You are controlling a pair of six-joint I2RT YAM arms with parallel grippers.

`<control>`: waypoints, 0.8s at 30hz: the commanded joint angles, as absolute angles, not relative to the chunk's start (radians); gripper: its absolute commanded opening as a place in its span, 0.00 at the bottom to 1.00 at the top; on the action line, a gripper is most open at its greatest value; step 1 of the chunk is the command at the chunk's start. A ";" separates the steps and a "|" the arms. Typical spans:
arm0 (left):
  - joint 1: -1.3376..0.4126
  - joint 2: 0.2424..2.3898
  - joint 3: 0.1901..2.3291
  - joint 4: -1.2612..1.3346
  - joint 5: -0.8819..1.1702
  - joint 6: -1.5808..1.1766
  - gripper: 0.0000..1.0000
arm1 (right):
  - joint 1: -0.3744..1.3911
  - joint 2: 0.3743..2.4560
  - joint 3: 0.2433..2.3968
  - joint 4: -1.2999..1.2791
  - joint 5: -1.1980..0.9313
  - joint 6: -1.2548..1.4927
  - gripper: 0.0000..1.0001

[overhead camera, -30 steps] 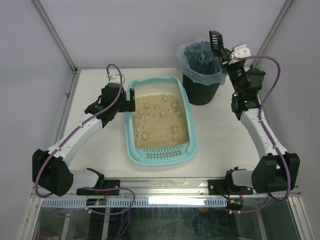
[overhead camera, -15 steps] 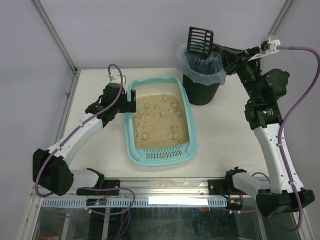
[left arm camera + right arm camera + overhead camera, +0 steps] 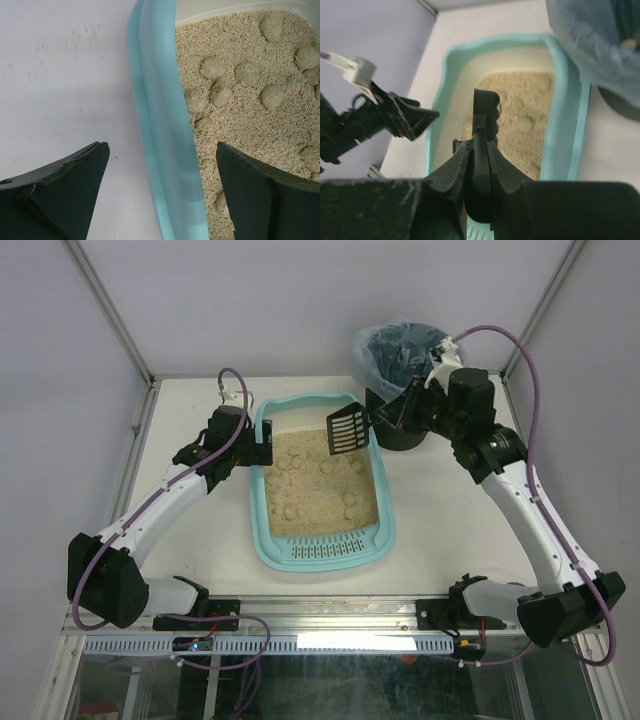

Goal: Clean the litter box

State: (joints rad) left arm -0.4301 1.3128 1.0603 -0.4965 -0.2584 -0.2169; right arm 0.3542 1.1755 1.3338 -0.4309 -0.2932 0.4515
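litter box (image 3: 258, 520): light teal | litter (image 3: 310, 490): beige | scoop (image 3: 346, 430): black, slotted | bin (image 3: 402, 442): black | liner (image 3: 385, 350): bluish

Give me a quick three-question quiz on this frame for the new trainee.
1. True or false: the right claw is shut on the scoop.
2. The open left claw straddles which part of the litter box? A) slotted strip B) left rim C) far right corner
3. Fill in: the scoop's head hangs over the box's ___ end (slotted / opposite).
Key: 1 true; 2 B; 3 opposite.
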 commanded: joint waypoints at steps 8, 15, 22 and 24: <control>-0.423 1.307 1.117 -0.477 -0.233 -0.196 0.89 | 0.610 1.458 1.653 -0.821 0.153 0.391 0.00; -0.424 1.308 1.117 -0.478 -0.235 -0.197 0.89 | 0.691 1.688 1.866 -0.949 0.336 0.324 0.00; -0.424 1.309 1.117 -0.479 -0.235 -0.197 0.88 | 0.734 1.832 1.966 -0.975 0.431 0.270 0.00; -0.423 1.310 1.116 -0.479 -0.237 -0.195 0.88 | 0.737 1.857 1.975 -0.972 0.449 0.258 0.00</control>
